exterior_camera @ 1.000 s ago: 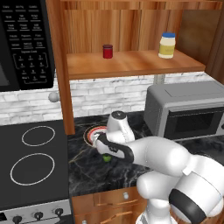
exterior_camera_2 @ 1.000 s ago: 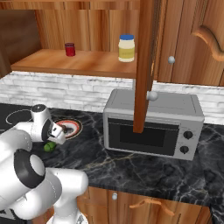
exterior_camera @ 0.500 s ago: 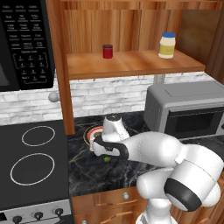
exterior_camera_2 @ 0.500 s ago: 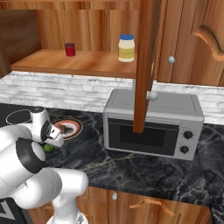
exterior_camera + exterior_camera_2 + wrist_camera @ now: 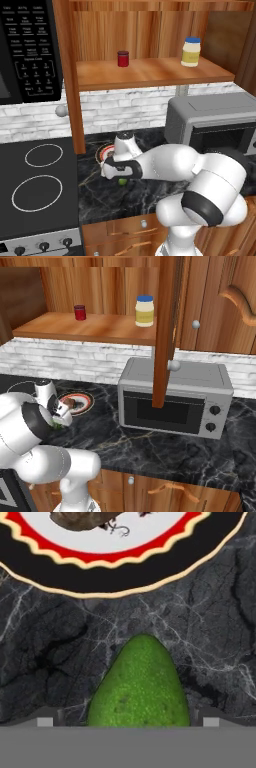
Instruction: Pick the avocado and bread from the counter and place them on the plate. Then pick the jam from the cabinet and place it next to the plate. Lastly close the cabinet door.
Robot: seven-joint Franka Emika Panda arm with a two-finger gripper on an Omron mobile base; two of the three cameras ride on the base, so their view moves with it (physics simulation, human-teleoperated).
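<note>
In the hand view the green avocado (image 5: 140, 684) lies on the black counter (image 5: 45, 662), just below the plate's red rim (image 5: 75, 556). My open gripper (image 5: 128, 722) stands over it, one fingertip (image 5: 45, 722) on each side, apart from it. The brown bread (image 5: 80, 519) rests on the plate. From the base views, the gripper (image 5: 114, 172) hangs low over the avocado (image 5: 121, 181) beside the plate (image 5: 102, 152). The dark red jam (image 5: 123, 58) stands on the cabinet shelf (image 5: 150, 75). A cabinet door (image 5: 165, 331) stands open, seen edge-on.
A pale yellow jar with a blue lid (image 5: 190, 52) shares the shelf. A grey microwave oven (image 5: 175, 398) sits on the counter to the right of the plate. The stove with white burner rings (image 5: 37, 192) lies to the left. Another open door (image 5: 70, 80) hangs above the plate.
The hand has come down and a little left over the avocado, and the elbow has risen. The jaws stay wide. The bread, jam and doors have not moved.
</note>
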